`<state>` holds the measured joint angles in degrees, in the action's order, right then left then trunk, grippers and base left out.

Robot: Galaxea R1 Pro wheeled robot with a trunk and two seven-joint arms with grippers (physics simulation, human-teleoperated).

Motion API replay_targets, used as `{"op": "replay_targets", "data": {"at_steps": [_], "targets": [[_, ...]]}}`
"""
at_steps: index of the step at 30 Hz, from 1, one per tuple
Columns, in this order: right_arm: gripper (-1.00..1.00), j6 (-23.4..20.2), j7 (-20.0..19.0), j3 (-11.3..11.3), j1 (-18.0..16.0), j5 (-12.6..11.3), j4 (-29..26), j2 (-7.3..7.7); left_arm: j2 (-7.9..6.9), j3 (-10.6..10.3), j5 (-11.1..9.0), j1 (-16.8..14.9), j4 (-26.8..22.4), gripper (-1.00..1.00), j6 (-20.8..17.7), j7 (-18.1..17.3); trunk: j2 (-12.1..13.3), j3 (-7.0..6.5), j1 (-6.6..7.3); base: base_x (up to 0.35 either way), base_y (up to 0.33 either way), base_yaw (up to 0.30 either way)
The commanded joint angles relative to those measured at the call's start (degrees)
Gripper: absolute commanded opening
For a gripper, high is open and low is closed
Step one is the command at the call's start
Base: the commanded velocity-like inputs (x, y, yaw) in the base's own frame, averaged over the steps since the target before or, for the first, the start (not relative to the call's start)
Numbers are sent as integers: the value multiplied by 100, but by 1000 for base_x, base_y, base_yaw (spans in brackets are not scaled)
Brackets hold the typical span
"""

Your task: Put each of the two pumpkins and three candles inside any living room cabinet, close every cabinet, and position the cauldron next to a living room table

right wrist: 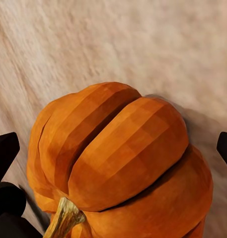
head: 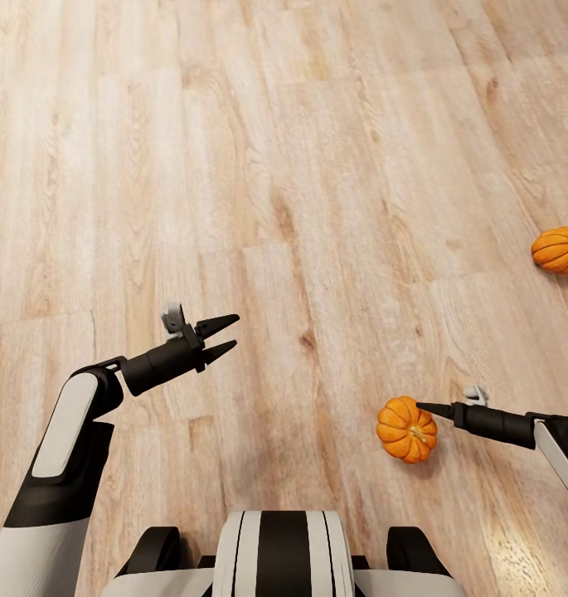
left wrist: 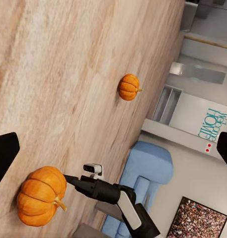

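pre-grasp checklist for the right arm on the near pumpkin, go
1. Near pumpkin sits on the wooden floor, upright with the stem up: ok.
2. Right tool at the pumpkin: ok, tip at its upper edge in the head view.
3. Right tool open: ok, its fingers sit at both edges of the right wrist view, either side of the pumpkin.
4. Contact with the pumpkin: cannot tell.
5. Left tool open, empty, well apart: ok.
6. Second pumpkin away from the grasp: ok.
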<state>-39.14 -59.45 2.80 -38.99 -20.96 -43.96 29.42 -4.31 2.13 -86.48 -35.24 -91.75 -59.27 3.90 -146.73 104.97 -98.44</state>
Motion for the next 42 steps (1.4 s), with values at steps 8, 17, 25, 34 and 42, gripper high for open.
{"op": "replay_targets", "data": {"at_steps": [8, 17, 25, 34, 42], "targets": [[100, -36, -4, 2, -1, -24, 0, 1, 0, 5, -44, -2, -2, 100, -23, 41, -1, 3, 1, 0, 0, 0], [100, -55, -4, -34, -3, -24, 2, -5, -52, 14, -58, 86, -1, 100, -16, 34, -1, 3, 1, 0, 0, 0], [100, -53, -10, -40, -4, -19, 2, 12, -63, 16, -61, 110, -1, 100, -13, 32, -1, 3, 1, 0, 0, 0], [100, -51, -47, -38, -4, -17, 2, 66, -69, 16, -62, 113, 1, 100, -14, 32, -1, 3, 1, 0, 0, 0], [100, 49, -294, -39, -4, 4, 16, 180, -69, 16, -62, 116, 0, 100, -14, 32, -1, 3, 1, 0, 0, 0]]}}
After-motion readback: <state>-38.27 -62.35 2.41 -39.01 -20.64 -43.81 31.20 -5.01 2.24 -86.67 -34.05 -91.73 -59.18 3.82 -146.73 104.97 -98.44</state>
